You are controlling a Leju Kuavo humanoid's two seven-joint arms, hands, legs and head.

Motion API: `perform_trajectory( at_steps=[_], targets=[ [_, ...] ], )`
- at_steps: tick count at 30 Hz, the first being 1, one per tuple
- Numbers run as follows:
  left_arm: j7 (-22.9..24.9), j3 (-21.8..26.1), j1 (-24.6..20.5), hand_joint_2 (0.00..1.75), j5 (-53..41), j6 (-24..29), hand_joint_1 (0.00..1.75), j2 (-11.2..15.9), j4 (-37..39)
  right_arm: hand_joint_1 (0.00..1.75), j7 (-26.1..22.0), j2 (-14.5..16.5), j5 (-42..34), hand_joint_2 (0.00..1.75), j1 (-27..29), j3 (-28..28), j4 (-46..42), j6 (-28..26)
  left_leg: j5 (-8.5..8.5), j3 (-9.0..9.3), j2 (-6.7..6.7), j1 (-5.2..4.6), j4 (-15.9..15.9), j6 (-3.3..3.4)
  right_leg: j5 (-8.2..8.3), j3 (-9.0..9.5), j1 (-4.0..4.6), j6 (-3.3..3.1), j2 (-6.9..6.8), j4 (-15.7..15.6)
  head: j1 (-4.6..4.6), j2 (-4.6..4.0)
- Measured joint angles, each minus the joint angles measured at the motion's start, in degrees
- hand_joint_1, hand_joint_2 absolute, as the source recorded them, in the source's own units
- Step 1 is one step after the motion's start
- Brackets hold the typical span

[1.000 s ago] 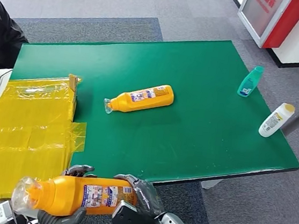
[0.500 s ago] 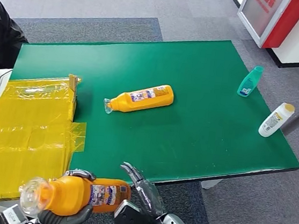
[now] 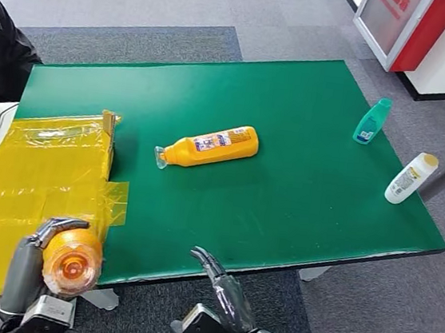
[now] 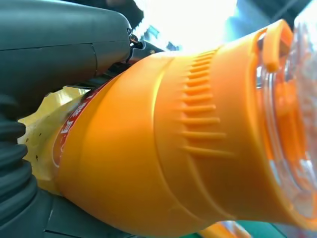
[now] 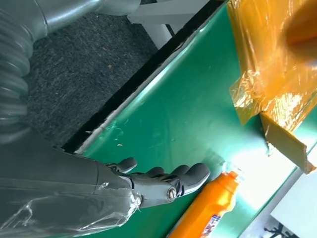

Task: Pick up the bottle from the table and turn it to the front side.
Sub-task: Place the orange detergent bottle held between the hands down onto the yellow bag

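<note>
Gripping orange bottle [image 3: 72,262] w/ left hand [image 3: 28,273]; right hand [image 3: 224,291] empty, fingers apart.

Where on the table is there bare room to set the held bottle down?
Bare green table lies between the lying orange bottle and the near edge, and behind it toward the far edge. Crowded: yellow film at left, teal bottle and white bottle at right.

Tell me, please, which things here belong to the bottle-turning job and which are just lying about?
Job: orange bottle held in the left hand; right hand, empty.

Lying about: second orange bottle, teal bottle, white bottle, yellow sheet, green table.
</note>
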Motion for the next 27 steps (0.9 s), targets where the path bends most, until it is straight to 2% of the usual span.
perform_trajectory(
  at_steps=[5,12,20,27],
  targets=[
    [6.5,6.0,-3.0,1.75,-13.1,5.6,1.75,-0.3,0.1,0.00,0.4,-0.7,-0.5,1.75,1.2,-0.4,-0.5,0.9,0.02,0.00,0.00,0.00,0.0,-0.02,0.02,0.00,0.00,-0.03,0.00,0.0,-0.01,0.00],
    [11.1,12.6,-8.4,1.75,-22.7,8.2,1.75,0.3,4.1,0.00,0.9,-2.1,-2.5,1.75,1.6,0.5,-0.4,1.7,0.04,0.01,0.00,0.01,0.0,-0.03,0.03,0.00,0.01,-0.04,0.00,0.0,-0.01,0.00],
    [17.2,13.6,-14.7,1.75,-32.8,7.8,1.75,2.4,12.2,0.00,0.5,-4.0,-5.0,1.75,0.7,2.9,0.8,2.3,0.05,0.00,0.00,0.01,0.0,-0.03,0.06,-0.01,0.00,-0.02,0.01,0.0,-0.01,0.00],
    [19.8,13.0,-19.7,1.75,-35.9,5.0,1.70,3.1,18.9,0.00,-0.1,-5.1,-6.6,1.75,-0.8,5.1,2.5,2.7,0.06,0.00,0.00,0.01,0.0,-0.03,0.09,-0.03,0.01,-0.01,0.01,0.0,-0.01,0.00]
  ],
)
